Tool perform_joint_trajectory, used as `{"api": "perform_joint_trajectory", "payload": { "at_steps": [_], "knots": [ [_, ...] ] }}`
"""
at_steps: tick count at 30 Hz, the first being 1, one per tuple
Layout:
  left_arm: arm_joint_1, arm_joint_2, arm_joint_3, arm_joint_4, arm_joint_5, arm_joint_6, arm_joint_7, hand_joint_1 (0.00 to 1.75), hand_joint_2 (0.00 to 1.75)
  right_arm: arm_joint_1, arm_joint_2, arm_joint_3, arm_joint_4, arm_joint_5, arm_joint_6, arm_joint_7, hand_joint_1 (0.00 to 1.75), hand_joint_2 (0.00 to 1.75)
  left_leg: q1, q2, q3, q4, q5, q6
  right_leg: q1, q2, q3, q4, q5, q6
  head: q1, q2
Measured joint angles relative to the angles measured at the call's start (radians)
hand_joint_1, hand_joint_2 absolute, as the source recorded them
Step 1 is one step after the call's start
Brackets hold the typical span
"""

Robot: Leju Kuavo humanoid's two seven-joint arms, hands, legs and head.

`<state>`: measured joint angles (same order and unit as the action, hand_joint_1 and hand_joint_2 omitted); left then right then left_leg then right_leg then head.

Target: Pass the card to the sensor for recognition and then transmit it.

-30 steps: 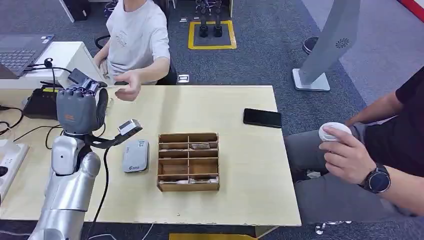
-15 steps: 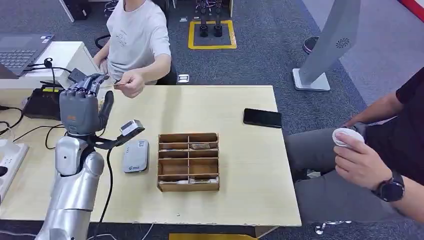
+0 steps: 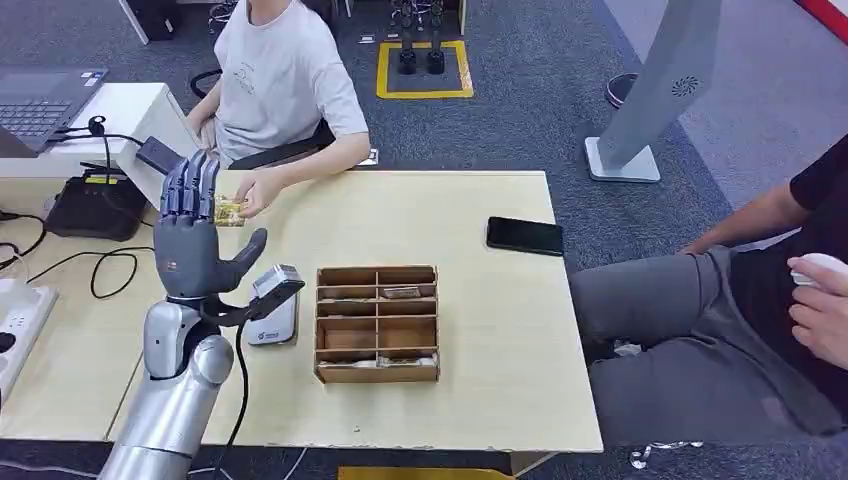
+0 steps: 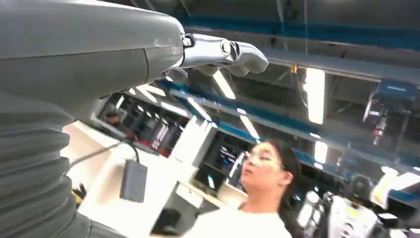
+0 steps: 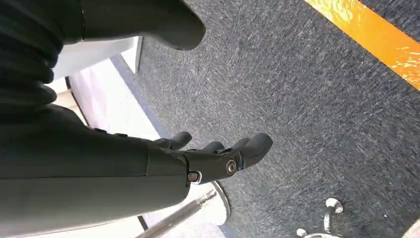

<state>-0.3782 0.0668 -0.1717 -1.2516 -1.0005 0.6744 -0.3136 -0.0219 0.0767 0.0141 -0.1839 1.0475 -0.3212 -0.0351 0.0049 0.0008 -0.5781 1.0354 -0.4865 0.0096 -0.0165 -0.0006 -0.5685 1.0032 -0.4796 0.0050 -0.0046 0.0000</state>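
- A wooden divider box (image 3: 377, 322) sits on my table (image 3: 480, 330).
- A black phone (image 3: 525, 236) lies near the far right edge.
- A laptop (image 3: 40, 98) rests on the white desk (image 3: 125, 112).

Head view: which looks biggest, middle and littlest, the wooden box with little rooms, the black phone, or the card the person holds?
1. The wooden box looks biggest.
2. The black phone is in the middle.
3. The card looks littlest, though the person's fingers and the left robot hand hide part of it.
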Motion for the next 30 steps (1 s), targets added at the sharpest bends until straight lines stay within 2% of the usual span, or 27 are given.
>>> {"api": "perform_joint_trajectory", "payload": {
  "at_steps": [2, 4, 8, 11, 16, 19, 22, 30],
  "knots": [
    [0.032, 0.011, -0.03, -0.035, 0.071, -0.063, -0.017, 0.0, 1.75, 0.001, 0.0, -0.005, 0.0, -0.01, 0.0, 0.007, 0.0, 1.75, 0.0, 0.002, 0.001, 0.0, 0.0, 0.0, 0.0, 0.001, 0.0, 0.0, 0.0, 0.0, 0.0, 0.0],
    [0.098, 0.025, -0.069, -0.104, 0.102, -0.133, -0.01, 0.0, 1.75, 0.008, 0.0, -0.013, 0.0, -0.02, -0.005, 0.008, 0.0, 1.75, 0.0, 0.002, 0.001, 0.0, -0.001, 0.0, 0.0, 0.002, 0.0, 0.0, 0.0, 0.0, 0.0, 0.0],
    [0.224, 0.08, -0.203, -0.258, 0.088, -0.266, 0.015, 0.0, 1.75, 0.017, -0.001, -0.029, 0.002, -0.022, -0.018, 0.006, 0.0, 1.75, 0.0, 0.002, -0.001, 0.0, -0.002, 0.0, 0.0, 0.002, -0.001, 0.0, -0.001, 0.001, 0.0, 0.0],
    [0.257, 0.134, -0.294, -0.344, 0.061, -0.329, 0.032, 0.0, 1.75, 0.018, -0.003, -0.034, 0.002, -0.022, -0.021, 0.005, 0.0, 1.75, 0.0, 0.002, -0.001, 0.0, -0.002, 0.0, 0.0, 0.002, -0.001, 0.0, -0.001, 0.001, 0.0, 0.0],
    [0.28, 0.18, -0.371, -0.411, 0.04, -0.365, 0.041, 0.0, 1.75, 0.017, -0.006, -0.04, 0.002, -0.019, -0.019, 0.007, 0.0, 1.75, 0.0, 0.002, -0.001, 0.0, -0.001, 0.0, 0.0, 0.001, -0.001, 0.0, -0.001, 0.001, 0.0, 0.0],
    [0.282, 0.209, -0.419, -0.425, -0.007, -0.394, 0.076, 0.0, 1.75, 0.017, -0.006, -0.042, 0.002, -0.011, -0.019, 0.006, 0.0, 1.75, 0.0, 0.002, 0.0, 0.0, -0.001, 0.0, 0.0, 0.001, -0.001, 0.0, -0.001, 0.001, 0.0, 0.0],
    [0.287, 0.23, -0.447, -0.425, -0.01, -0.395, 0.08, 0.0, 1.75, 0.018, -0.007, -0.047, 0.002, -0.011, -0.018, -0.001, 0.0, 1.75, 0.0, 0.002, 0.0, 0.0, -0.001, 0.0, 0.0, 0.002, -0.001, 0.0, -0.001, 0.001, 0.0, 0.0],
    [0.289, 0.249, -0.479, -0.425, -0.012, -0.395, 0.084, 0.0, 1.75, 0.017, -0.011, -0.048, 0.002, -0.011, -0.018, -0.003, 0.0, 1.75, 0.0, 0.001, 0.0, 0.0, -0.001, 0.0, 0.0, 0.001, -0.001, 0.0, -0.001, 0.001, 0.0, 0.0]
  ]
}}
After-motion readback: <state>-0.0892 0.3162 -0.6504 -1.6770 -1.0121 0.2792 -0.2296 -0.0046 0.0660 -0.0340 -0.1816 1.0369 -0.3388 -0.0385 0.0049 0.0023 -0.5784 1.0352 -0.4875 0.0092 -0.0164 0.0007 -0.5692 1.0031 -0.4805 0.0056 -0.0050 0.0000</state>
